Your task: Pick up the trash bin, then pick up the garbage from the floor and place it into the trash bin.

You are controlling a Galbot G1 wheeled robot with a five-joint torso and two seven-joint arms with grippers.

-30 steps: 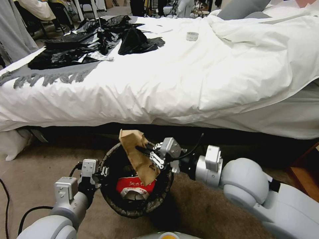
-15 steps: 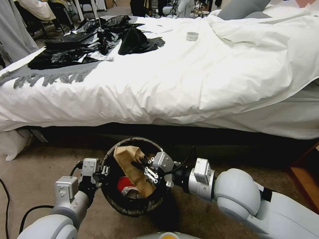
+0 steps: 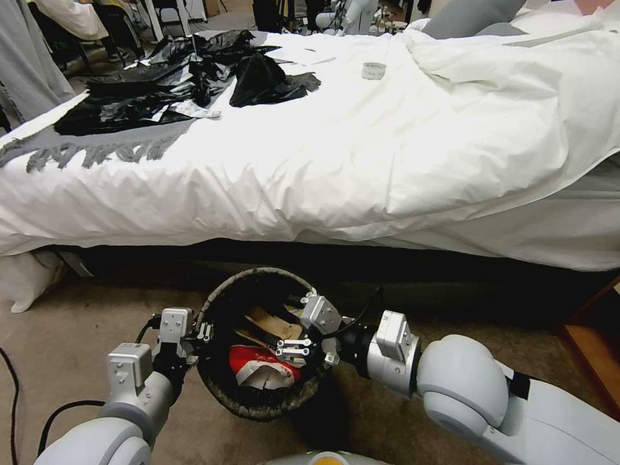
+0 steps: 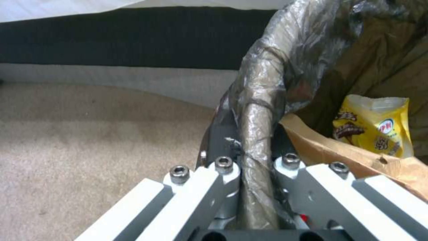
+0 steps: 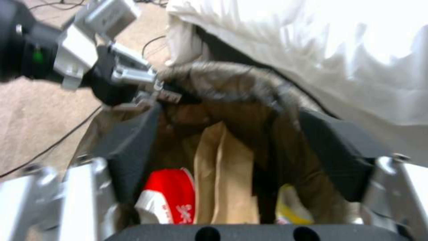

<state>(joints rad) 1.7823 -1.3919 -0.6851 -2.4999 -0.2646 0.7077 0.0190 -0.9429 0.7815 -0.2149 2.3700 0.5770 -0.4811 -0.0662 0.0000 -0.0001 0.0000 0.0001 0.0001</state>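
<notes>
The trash bin (image 3: 227, 402), lined with a dark bag over its rim, stands on the carpet in front of the bed. My left gripper (image 3: 201, 333) is shut on the bin's near-left rim; the left wrist view shows its fingers (image 4: 221, 167) clamping the bag-covered rim (image 4: 255, 127). Over the bin's mouth, my right gripper (image 3: 292, 349) is open and holds nothing. Inside the bin lie garbage pieces: a brown paper bag (image 3: 268, 321) (image 5: 227, 174), a red packet (image 3: 258, 361) (image 5: 172, 194) and a yellow snack wrapper (image 4: 379, 127).
A bed with a white duvet (image 3: 361, 148) stands close behind the bin, with a dark gap (image 3: 387, 258) under it. Black plastic bags (image 3: 181, 84) and a tape roll (image 3: 373, 70) lie on the bed. A wooden edge (image 3: 591, 342) is at the right, a cable (image 3: 11, 394) at the left.
My right gripper lowered the brown paper bag into the bin and opened. The bag now lies inside, free of the fingers. The left gripper and bin stayed put.
</notes>
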